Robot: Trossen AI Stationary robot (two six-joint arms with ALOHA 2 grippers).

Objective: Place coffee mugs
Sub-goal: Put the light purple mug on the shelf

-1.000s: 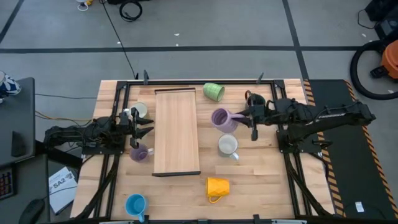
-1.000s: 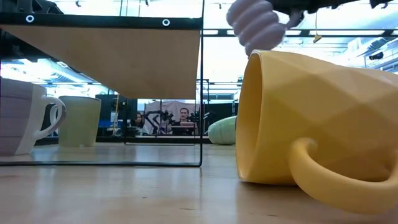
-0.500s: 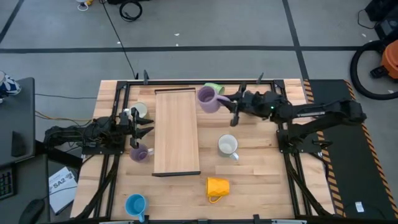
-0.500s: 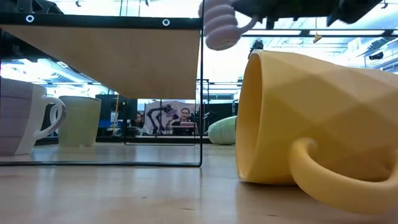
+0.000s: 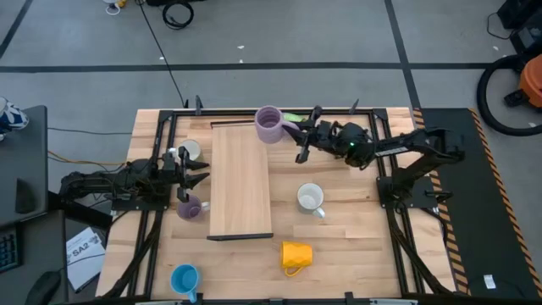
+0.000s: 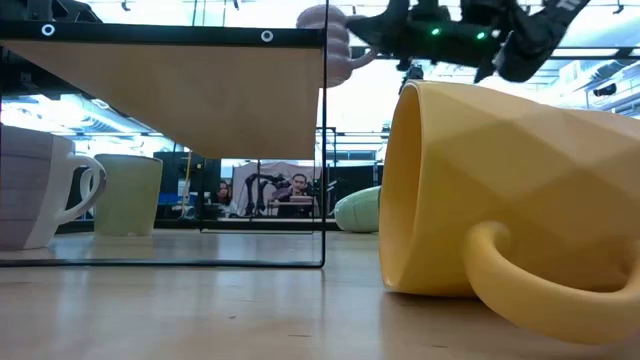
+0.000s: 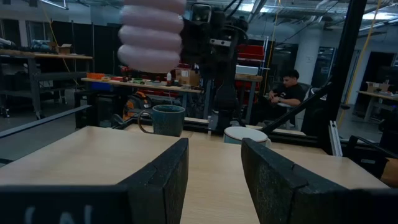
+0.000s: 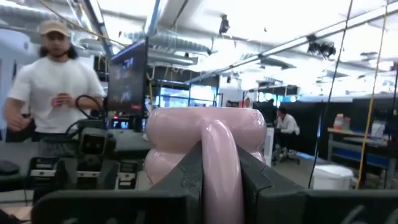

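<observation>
My right gripper [image 5: 294,132] is shut on a ribbed lavender mug [image 5: 269,124] at the far right corner of the raised wooden board [image 5: 241,186]. The same mug shows high in the low view [image 6: 326,45] and the left wrist view [image 7: 152,37]. My left gripper [image 5: 200,178] waits open at the board's left side with nothing between its fingers [image 7: 165,180]. On the table stand a white mug [image 5: 191,150] and a second lavender mug [image 5: 190,207] on the left. Another white mug [image 5: 311,198], a yellow mug [image 5: 296,254] on its side and a blue mug [image 5: 185,278] lie nearer. My right gripper pinches the lavender mug's handle [image 8: 217,149] between its two fingers [image 8: 189,177]. It comes roughly level from the table's right side. The mug stands upright, mouth up, lifted clear of the table; I cannot tell whether its base touches the board.
A green mug [image 5: 293,117] lies partly hidden behind my right gripper at the far edge. A dark mug [image 7: 168,119] shows beyond the board in the left wrist view. A black frame [image 6: 325,150] carries the board. People [image 8: 56,81] are in the room behind.
My right gripper has carried the lavender mug from the table right of the board toward the far left, to the board's far right corner. It has tipped upward, and the mug has gone from tilted to upright.
</observation>
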